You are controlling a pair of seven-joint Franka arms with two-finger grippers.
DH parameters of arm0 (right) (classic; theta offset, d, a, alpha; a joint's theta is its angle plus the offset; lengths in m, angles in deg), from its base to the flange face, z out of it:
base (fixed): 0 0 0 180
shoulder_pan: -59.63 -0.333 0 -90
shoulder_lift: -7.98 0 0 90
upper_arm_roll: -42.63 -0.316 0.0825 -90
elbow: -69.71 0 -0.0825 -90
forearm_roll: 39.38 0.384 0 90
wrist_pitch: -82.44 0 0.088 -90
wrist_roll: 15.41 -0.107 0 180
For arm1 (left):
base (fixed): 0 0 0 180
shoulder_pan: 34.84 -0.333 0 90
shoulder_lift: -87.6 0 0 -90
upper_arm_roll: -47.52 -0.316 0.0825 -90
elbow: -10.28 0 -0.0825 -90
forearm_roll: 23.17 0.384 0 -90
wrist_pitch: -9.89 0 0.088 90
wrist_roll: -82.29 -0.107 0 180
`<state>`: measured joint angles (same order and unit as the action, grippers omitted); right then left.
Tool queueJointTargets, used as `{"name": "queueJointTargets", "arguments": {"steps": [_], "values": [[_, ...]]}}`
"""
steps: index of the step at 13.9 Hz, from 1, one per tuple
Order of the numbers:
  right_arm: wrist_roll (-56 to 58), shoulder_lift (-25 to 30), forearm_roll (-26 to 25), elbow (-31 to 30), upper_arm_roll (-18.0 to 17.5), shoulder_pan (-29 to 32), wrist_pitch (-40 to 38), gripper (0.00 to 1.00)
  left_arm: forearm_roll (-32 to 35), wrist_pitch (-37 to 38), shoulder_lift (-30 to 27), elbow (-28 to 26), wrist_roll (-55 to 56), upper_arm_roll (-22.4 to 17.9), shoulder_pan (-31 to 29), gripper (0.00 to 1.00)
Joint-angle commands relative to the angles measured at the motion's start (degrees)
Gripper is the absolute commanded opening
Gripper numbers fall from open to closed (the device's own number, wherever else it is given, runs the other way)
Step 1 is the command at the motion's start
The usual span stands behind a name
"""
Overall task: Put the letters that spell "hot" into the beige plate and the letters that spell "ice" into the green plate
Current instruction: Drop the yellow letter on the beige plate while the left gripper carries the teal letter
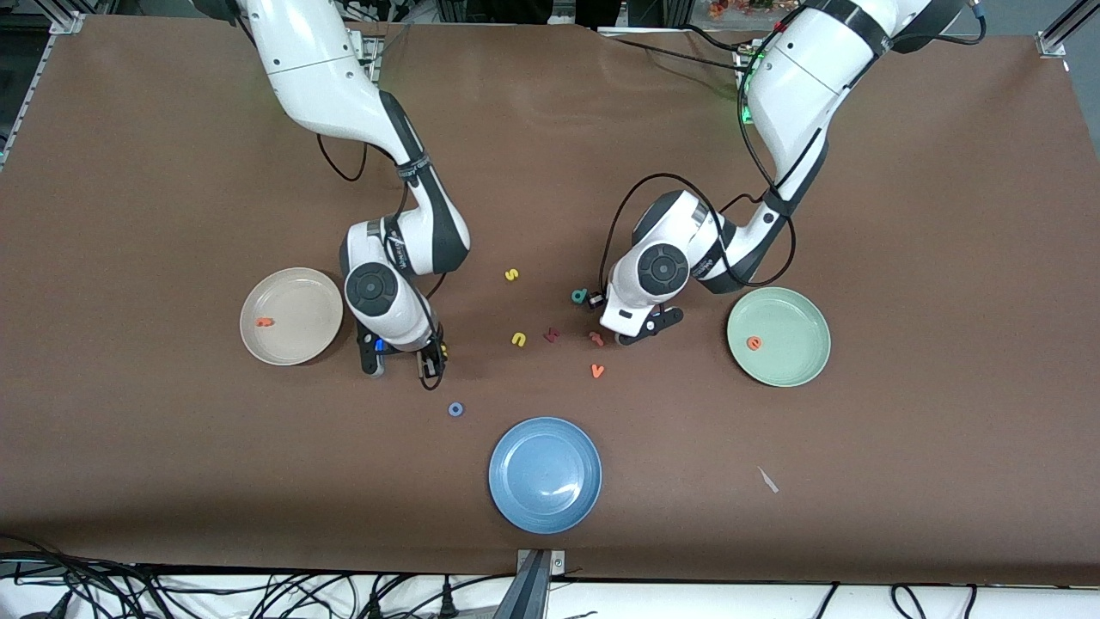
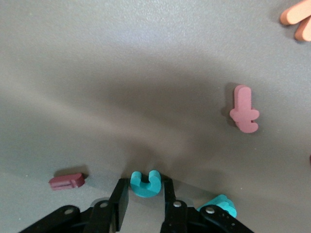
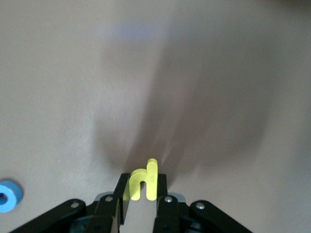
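Both grippers busy: h clamped, c being pinched

The right gripper [image 3: 141, 199] is clamped on the yellow h [image 3: 144, 180] just beside the beige plate [image 1: 290, 315], where the orange t [image 1: 264, 322] is already lying; the blue o [image 1: 455, 409] is left on the table near the blue plate [image 1: 545, 474]. The teal c [image 2: 146, 183] is bracketed by the left gripper [image 2: 145, 204], fingers not fully together, mid-table; the e [image 1: 754, 343] is in the green plate [image 1: 778, 336], the maroon i [image 2: 67, 181] sits near. Risk: the c could be squirted out of such a shallow pinch, or the neighbouring d [image 2: 218, 205] nudged.
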<state>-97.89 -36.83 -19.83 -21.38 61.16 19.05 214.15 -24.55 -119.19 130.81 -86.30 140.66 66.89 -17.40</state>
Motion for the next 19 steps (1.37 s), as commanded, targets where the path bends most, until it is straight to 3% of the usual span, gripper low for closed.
{"name": "queueJointTargets", "arguments": {"steps": [1, 2, 3, 8, 12, 13, 14, 15, 19], "values": [[18.34, 5.68, -0.75, -0.84, 3.78, 0.68, -11.95, 0.0, -0.99, -1.0, -0.58, -0.8, 0.16, -0.56, 0.57, 0.17], [24.94, 6.91, -0.75, -1.02, 5.45, 0.59, -15.39, 0.0, -0.9, -1.0, -0.67, -0.8, 0.08, -0.56, 0.57, 0.04], [30.4, 8.14, -0.75, -2.06, 6.77, 0.59, -17.25, 0.0, -0.9, -0.82, -0.84, -0.8, -0.1, -0.56, 0.48, 0.0], [50.89, 17.46, -0.92, -18.21, 11.34, 0.59, -9.9, 0.0, 0.06, 8.29, -5.31, 0.51, -1.93, -0.91, -2.49, 0.0], [66.9, 17.13, -0.75, -22.46, 16.18, 0.76, -5.85, 0.0, 0.24, 17.09, -9.8, 0.61, -13.17, -0.82, -8.56, 0.0], [69.71, 16.77, -0.75, -22.72, 16.63, 0.76, -5.32, 0.29, 0.33, 18.76, -10.5, 0.61, -16.07, -0.99, -10.14, 0.0], [69.91, 16.34, -0.57, -22.55, 16.63, 0.94, -4.97, 0.89, 0.33, 19.99, -10.68, 0.61, -19.66, -1.0, -12.24, 0.0], [69.22, 16.33, -0.57, -22.12, 16.46, 0.5, -5.31, 1.0, 0.42, 20.62, -10.6, 0.52, -23.7, -1.08, -14.52, 0.0], [60.53, 16.07, -0.4, -19.13, 15.93, -3.88, -5.67, 1.0, 5.34, 21.06, -9.55, -0.62, -35.76, -1.0, -20.95, 0.02]]}}
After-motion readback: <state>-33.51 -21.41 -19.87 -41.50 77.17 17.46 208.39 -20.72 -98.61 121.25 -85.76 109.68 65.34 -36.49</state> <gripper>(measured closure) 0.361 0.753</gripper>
